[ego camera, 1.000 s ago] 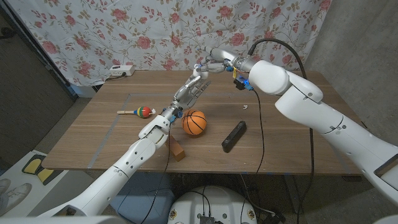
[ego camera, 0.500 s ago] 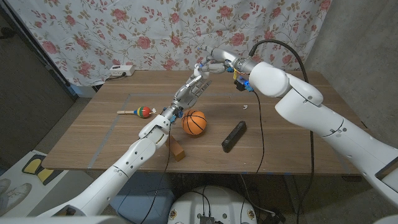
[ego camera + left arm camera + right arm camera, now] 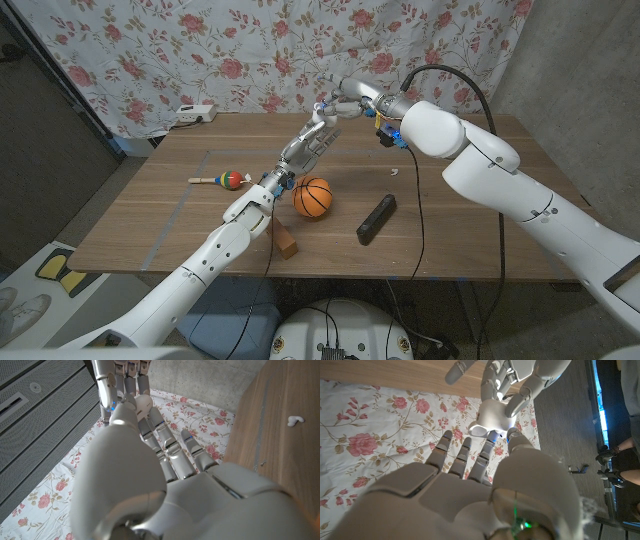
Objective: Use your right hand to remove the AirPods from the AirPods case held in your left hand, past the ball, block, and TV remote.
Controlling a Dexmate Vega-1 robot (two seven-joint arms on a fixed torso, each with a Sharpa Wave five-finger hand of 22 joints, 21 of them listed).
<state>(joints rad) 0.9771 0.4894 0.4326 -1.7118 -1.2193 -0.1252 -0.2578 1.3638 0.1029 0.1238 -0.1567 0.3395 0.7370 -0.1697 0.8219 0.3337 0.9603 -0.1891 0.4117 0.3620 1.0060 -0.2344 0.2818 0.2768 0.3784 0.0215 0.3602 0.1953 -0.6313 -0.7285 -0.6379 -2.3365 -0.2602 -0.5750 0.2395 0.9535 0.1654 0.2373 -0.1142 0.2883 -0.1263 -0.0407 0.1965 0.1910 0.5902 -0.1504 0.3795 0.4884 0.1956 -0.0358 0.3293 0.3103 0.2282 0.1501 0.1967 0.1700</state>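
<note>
We hold the white AirPods case (image 3: pixel 493 417) held in our left hand (image 3: pixel 311 143), raised beyond the basketball (image 3: pixel 313 197), wooden block (image 3: pixel 285 240) and TV remote (image 3: pixel 376 218), so our right hand (image 3: pixel 345 101), fingertips at its lid, can reach the AirPods.

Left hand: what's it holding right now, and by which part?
The left hand holds the white AirPods case by its body, pinched between thumb and fingertips; the right hand reaches toward the case.

My left hand (image 3: pixel 305 148) and right hand (image 3: pixel 342 100) look like smooth, glossy silver-grey plastic, and the earbud case (image 3: pixel 492 420) between my fingers (image 3: pixel 465 452) is glossy white plastic. The bench (image 3: pixel 460 210) is matt brown wood with visible grain. The backdrop (image 3: pixel 250 50) is soft printed cloth, the ball (image 3: pixel 313 197) looks pebbled, and the remote (image 3: pixel 376 219) is matt black.
</note>
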